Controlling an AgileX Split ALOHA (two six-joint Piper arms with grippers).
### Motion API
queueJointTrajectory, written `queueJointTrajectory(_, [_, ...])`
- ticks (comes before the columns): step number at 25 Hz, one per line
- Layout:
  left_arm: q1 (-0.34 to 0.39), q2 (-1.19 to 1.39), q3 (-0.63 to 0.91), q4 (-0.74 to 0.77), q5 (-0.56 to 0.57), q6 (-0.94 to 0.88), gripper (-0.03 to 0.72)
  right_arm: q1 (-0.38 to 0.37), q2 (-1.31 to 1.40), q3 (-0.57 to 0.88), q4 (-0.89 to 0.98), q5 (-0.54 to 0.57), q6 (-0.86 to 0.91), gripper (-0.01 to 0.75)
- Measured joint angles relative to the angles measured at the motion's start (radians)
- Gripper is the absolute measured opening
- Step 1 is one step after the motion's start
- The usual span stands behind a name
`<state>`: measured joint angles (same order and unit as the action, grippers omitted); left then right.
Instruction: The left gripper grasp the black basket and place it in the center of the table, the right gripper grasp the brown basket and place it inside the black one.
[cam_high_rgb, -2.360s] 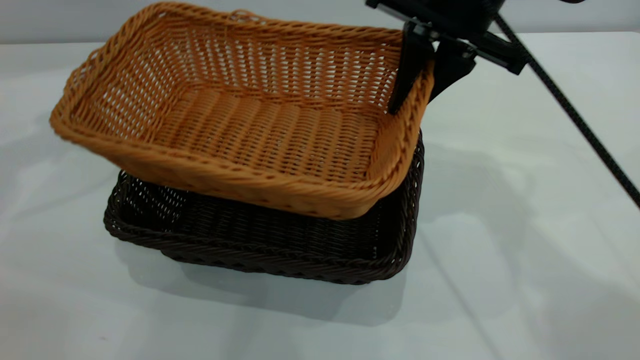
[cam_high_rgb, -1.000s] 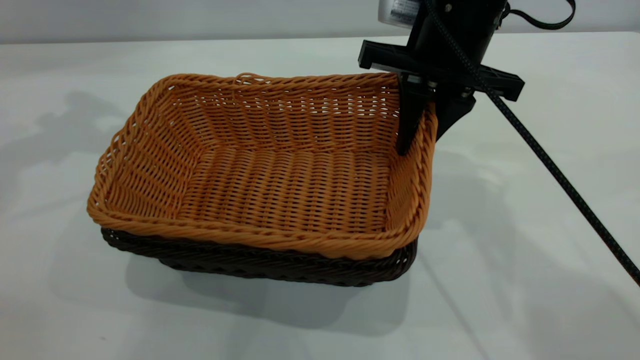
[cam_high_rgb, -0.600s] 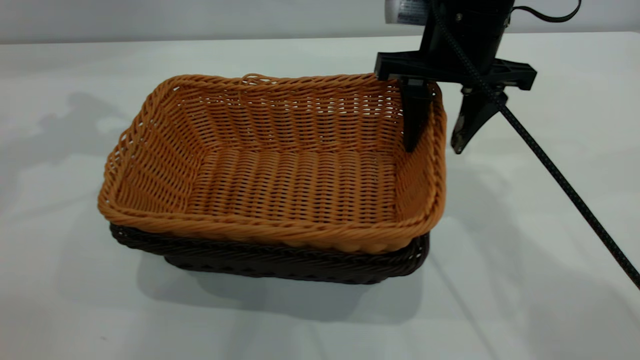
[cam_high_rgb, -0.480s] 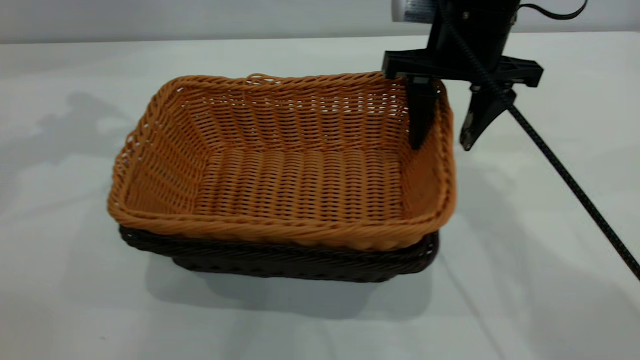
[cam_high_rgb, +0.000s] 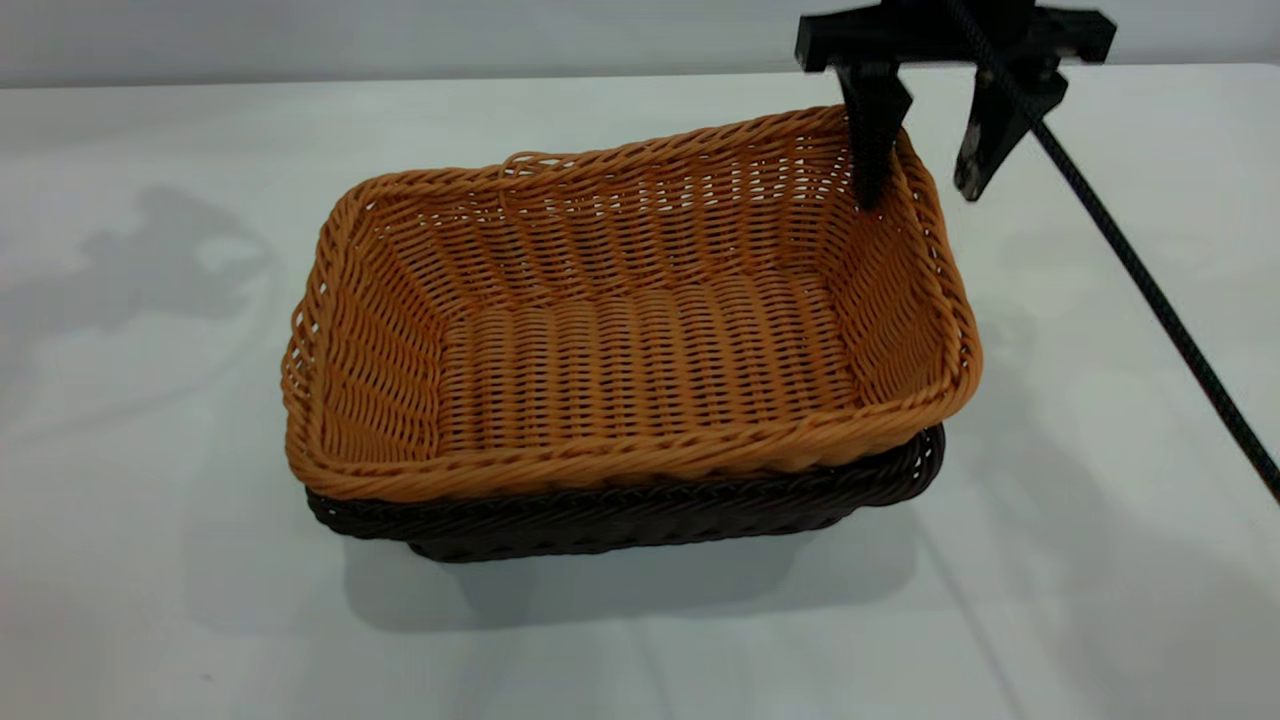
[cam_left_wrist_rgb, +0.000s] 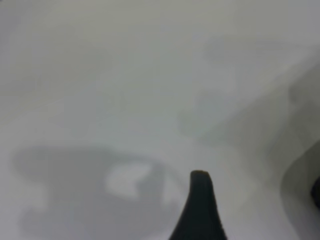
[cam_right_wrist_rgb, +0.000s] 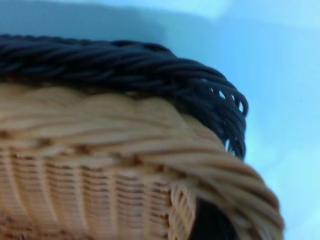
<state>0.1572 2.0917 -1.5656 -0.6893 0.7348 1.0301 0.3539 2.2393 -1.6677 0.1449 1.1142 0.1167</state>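
The brown basket (cam_high_rgb: 640, 350) sits nested inside the black basket (cam_high_rgb: 640, 515) on the table (cam_high_rgb: 150, 560). Only the black basket's rim and lower wall show beneath it. My right gripper (cam_high_rgb: 918, 198) is open above the brown basket's far right corner. One of its fingers (cam_high_rgb: 870, 150) is inside the rim against the wall and the other is outside. In the right wrist view the brown rim (cam_right_wrist_rgb: 125, 140) and black rim (cam_right_wrist_rgb: 125, 65) fill the frame. My left gripper (cam_left_wrist_rgb: 257, 182) is out of the exterior view and hangs open and empty over bare table.
A black cable (cam_high_rgb: 1160, 290) slants from the right arm down across the table's right side. The table's far edge (cam_high_rgb: 400, 80) runs behind the baskets. Arm shadows lie on the table at the left (cam_high_rgb: 150, 270).
The right gripper lowered the brown basket into the black one, opened and let go, then rose. Both baskets have slid to the right and turned a little.
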Motion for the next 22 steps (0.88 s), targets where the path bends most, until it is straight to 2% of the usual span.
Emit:
queueJointTrajectory(3, [0.0, -0.019, 0.0, 0.001, 0.004, -0.001, 0.529, 0.0, -0.005, -0.032, -0.009, 0.06, -0.025, 0.447])
queueJointTrajectory(9, [0.0, -0.11, 0.0, 0.001, 0.021, -0.029, 0.529, 0.0, -0.126, -0.038, -0.019, 0.083, -0.069, 0.447])
queueJointTrajectory(22, [0.0, -0.493, 0.0, 0.007, 0.192, -0.247, 0.529, 0.0, -0.634, -0.039, 0.048, 0.132, -0.154, 0.447])
